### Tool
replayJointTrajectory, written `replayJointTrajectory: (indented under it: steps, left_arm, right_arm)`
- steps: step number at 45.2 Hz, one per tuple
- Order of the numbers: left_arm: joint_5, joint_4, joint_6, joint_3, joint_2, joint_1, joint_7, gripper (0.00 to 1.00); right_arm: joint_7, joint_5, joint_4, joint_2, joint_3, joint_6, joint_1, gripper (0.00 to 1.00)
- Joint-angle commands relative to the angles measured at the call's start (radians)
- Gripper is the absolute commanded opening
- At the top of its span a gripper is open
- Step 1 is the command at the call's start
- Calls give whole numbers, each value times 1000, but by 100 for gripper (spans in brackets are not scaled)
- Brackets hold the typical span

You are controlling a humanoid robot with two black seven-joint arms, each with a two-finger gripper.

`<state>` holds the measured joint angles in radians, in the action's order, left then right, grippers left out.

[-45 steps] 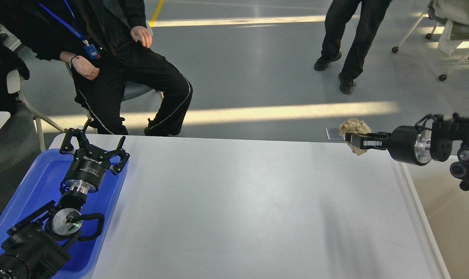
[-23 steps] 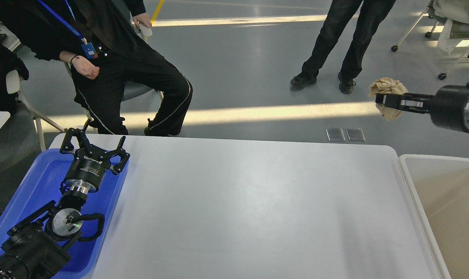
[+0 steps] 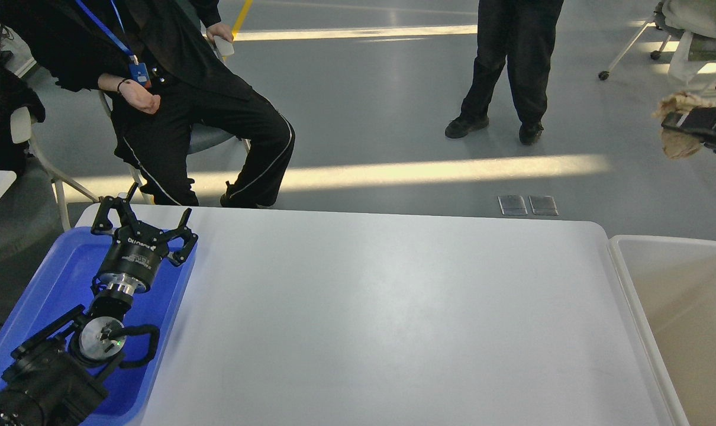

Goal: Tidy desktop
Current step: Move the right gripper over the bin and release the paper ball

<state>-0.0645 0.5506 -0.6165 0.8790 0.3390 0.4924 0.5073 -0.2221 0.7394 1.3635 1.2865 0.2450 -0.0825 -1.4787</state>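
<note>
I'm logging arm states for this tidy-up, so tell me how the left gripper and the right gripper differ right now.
The left gripper is open and empty; the right gripper is shut on a crumpled paper ball.
The left gripper sits low over the blue tray at the left edge of the desktop; the right gripper is raised beyond the desktop's far right corner, above the off-white bin.
Both are black.

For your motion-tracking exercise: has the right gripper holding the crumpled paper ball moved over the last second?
Yes. The right gripper, shut on the crumpled paper ball, has risen and swung right, from the desktop far-right corner to high beyond the off-white bin.
</note>
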Motion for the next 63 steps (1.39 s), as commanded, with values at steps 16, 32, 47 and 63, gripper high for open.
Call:
replayJointTrajectory:
  steps: [16, 32, 47, 63]
  left_arm:
    - [0, 0, 0, 0, 0, 0, -1, 100]
    - [0, 0, 1, 0, 0, 0, 0, 100]
    - [0, 0, 1, 0, 0, 0, 0, 100]
    - [0, 0, 1, 0, 0, 0, 0, 100]
  right_arm:
    - [-79, -796, -168, 47, -4, 109, 205, 0]
    - [-92, -1017, -371, 1, -4, 95, 350, 0]
    - [-89, -1186, -727, -216, -99, 30, 632, 0]
    - [-65, -1174, -1159, -522, -421, -77, 911, 0]
